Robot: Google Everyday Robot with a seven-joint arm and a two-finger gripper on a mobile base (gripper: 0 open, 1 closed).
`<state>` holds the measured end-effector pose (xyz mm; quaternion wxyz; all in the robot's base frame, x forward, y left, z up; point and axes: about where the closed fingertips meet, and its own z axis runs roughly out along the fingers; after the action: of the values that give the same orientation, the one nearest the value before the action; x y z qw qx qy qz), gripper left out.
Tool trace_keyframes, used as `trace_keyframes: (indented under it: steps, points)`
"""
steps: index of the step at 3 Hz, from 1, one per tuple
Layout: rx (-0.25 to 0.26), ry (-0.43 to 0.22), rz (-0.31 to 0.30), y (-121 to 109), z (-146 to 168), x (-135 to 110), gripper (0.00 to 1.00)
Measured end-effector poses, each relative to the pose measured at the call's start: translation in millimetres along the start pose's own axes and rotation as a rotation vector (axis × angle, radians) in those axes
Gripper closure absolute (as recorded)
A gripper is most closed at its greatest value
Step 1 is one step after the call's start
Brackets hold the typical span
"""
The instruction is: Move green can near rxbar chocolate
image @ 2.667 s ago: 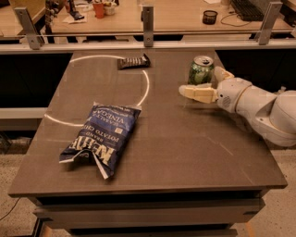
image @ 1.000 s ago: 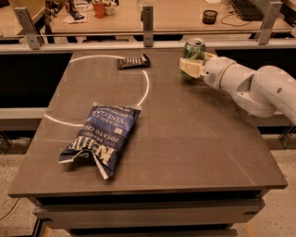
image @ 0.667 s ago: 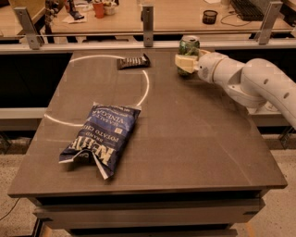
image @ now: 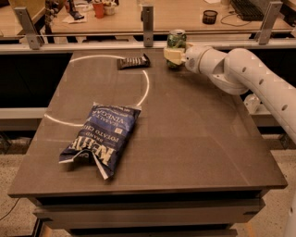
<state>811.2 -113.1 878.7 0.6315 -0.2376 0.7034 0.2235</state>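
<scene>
The gripper (image: 175, 56) is clasping the green can (image: 176, 38) at the table's (image: 185, 139) far edge, hiding its lower half; the chocolate bar (image: 133, 61) is lying nearby, left.

We faced a table (image: 194, 139). At its far edge, a little right of centre, the gripper (image: 174, 56) was clasped around the can (image: 176, 38), its fingers across the can's lower half. The arm (image: 249, 69) reached in from the right, above the table's far right corner. The bar (image: 133, 61) lay flat near the far edge, left of the can and apart from it. The chip bag (image: 102, 137) lay on the near left of the table, well apart from both. Behind the table ran a rail (image: 92, 45), and beyond it a desk (image: 185, 14).
</scene>
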Motion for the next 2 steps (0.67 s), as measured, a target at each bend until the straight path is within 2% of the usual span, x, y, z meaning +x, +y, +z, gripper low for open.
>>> trace_keyframes:
  steps: [2]
  points:
    - [-0.034, -0.004, -0.021, 7, 32, -3, 1.00]
